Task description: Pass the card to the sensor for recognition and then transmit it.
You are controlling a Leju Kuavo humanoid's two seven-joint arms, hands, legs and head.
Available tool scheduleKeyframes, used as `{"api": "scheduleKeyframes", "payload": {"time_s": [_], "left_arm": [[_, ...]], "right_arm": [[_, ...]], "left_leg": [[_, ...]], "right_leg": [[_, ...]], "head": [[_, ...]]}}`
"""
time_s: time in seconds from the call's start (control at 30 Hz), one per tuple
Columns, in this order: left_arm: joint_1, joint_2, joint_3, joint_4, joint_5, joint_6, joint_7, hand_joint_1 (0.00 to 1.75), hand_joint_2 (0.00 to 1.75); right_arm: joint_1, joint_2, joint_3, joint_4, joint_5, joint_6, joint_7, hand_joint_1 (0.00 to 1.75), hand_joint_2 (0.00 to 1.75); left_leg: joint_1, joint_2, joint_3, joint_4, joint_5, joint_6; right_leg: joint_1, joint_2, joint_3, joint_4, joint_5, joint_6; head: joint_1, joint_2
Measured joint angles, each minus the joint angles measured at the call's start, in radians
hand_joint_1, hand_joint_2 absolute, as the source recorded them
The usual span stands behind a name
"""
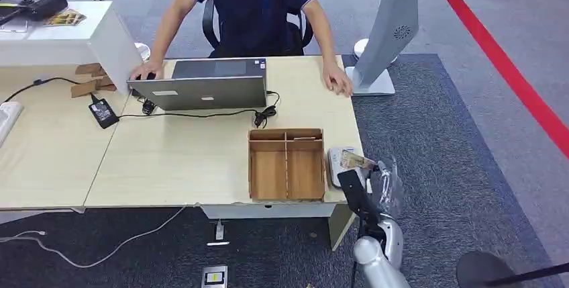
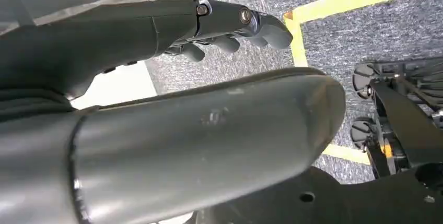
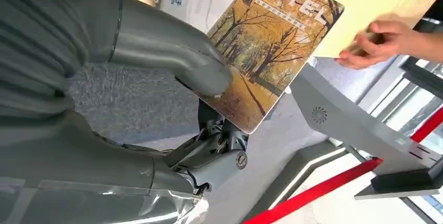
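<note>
Right hand (image 3: 209, 78) pinches the autumn-tree printed hotel card (image 3: 266, 46) over the grey sensor (image 1: 334, 166); next, judging, lowering it onto the sensor.

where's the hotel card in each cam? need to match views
Head view: card at the desk's right edge, held by the right hand over the grey sensor.
Left wrist view: not in it.
Right wrist view: card upper centre, under the thumb.
Shared landmark: grey kiosk stand.
</note>
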Motion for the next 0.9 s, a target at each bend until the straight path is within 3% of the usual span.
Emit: {"api": "scheduleKeyframes", "payload": {"time_s": [0.9], "left_arm": [[0.0, 0.0, -0.001, 0.0, 0.024, 0.012, 0.0, 0.0, 0.0]], "right_arm": [[0.034, 0.005, -0.018, 0.096, 0.089, 0.0, 0.015, 1.75, 1.75]], "left_leg": [[0.0, 0.0, 0.0, 0.0, 0.0, 0.0]], "right_leg": [[0.0, 0.0, 0.0, 0.0, 0.0, 0.0]], "head": [[0.0, 0.0]]}}
